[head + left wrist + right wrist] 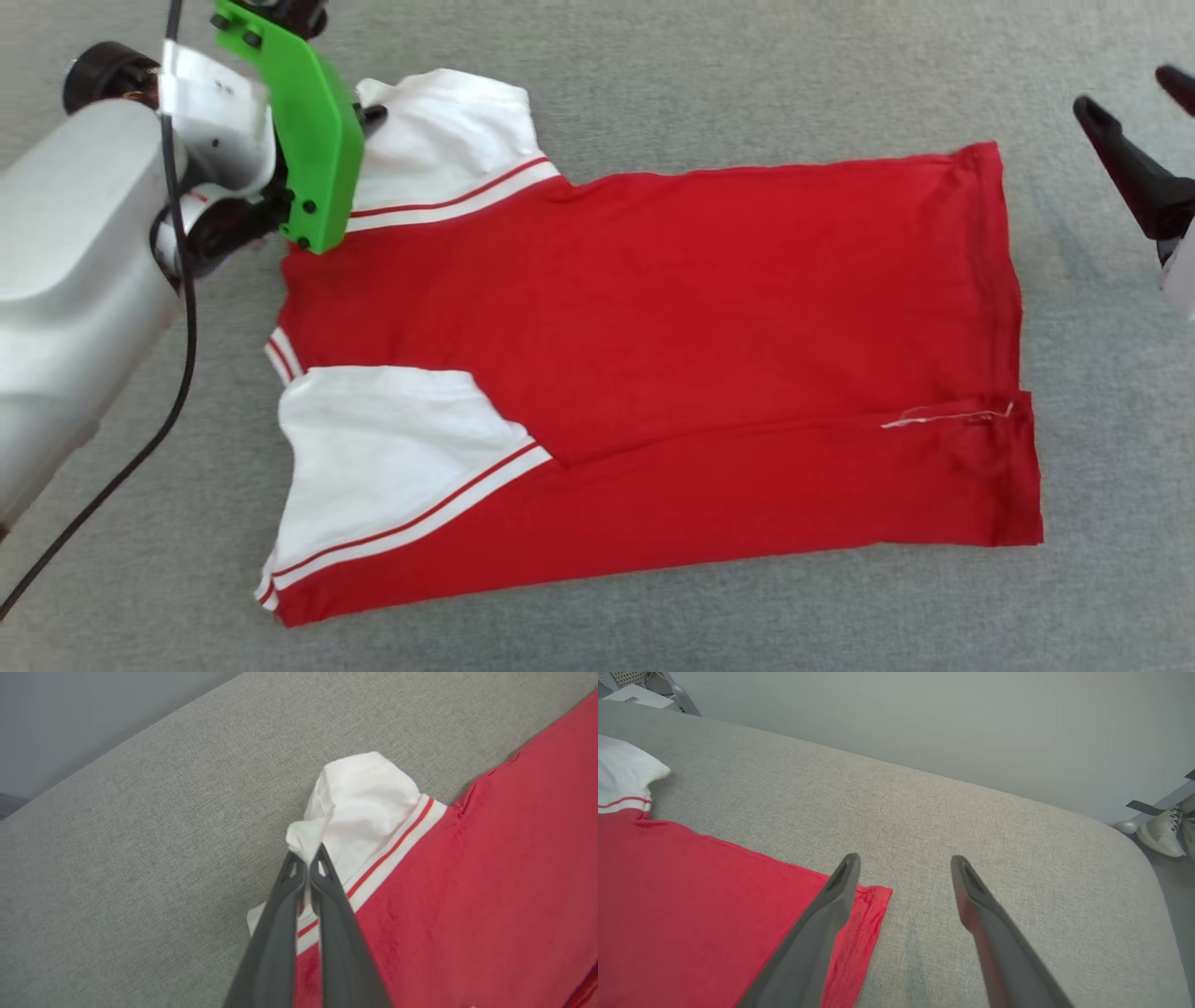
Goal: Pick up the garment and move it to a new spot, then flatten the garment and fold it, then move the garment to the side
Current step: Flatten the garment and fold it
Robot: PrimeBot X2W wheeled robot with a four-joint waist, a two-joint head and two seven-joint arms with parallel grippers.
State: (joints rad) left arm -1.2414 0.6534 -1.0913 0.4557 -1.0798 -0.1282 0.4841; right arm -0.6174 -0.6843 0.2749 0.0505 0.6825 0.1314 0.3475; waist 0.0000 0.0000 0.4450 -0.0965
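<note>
The garment (pixel 653 345), a red shirt with white striped sleeves, lies spread and partly folded on the grey cloth surface (pixel 653 93), its plain red face up. My left gripper (pixel 306 856) is shut on a pinch of the far white sleeve (pixel 359 807). In the head view that sleeve (pixel 448 140) sits at the upper left, with the left gripper's tips behind the green wrist bracket (pixel 308 131). At the far right my right gripper (pixel 1134 112) hangs open. Its fingers (pixel 840 882) hover well above the bare grey surface, to the right of the garment's far hem corner (pixel 868 905).
The grey surface's far edge (pixel 924 774) runs close behind the garment, with a rounded corner at the right. A person's pale shoe (pixel 1164 830) stands on the floor past that corner. A black cable (pixel 177 308) hangs along my left arm.
</note>
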